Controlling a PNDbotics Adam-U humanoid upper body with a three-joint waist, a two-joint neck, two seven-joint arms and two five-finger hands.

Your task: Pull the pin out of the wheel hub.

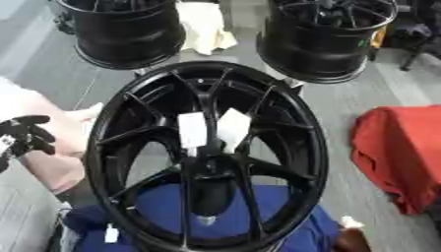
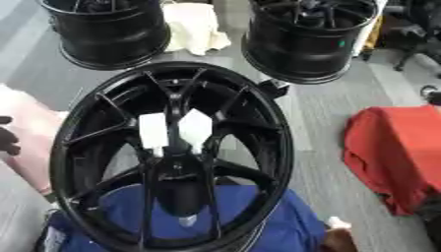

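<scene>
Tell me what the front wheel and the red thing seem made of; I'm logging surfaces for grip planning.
Wheel: looks like cast metal with glossy black paint; thin rigid spokes catch highlights. Red thing: looks like matte cloth, draped in soft folds over something hidden.

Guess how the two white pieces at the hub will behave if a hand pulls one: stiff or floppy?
Probably stiff: the white pieces look thick and blocky, splayed apart above the hub. Likely light, but they should hardly bend when pulled. The left hand is off at the wheel's left edge, fingers open.
</scene>
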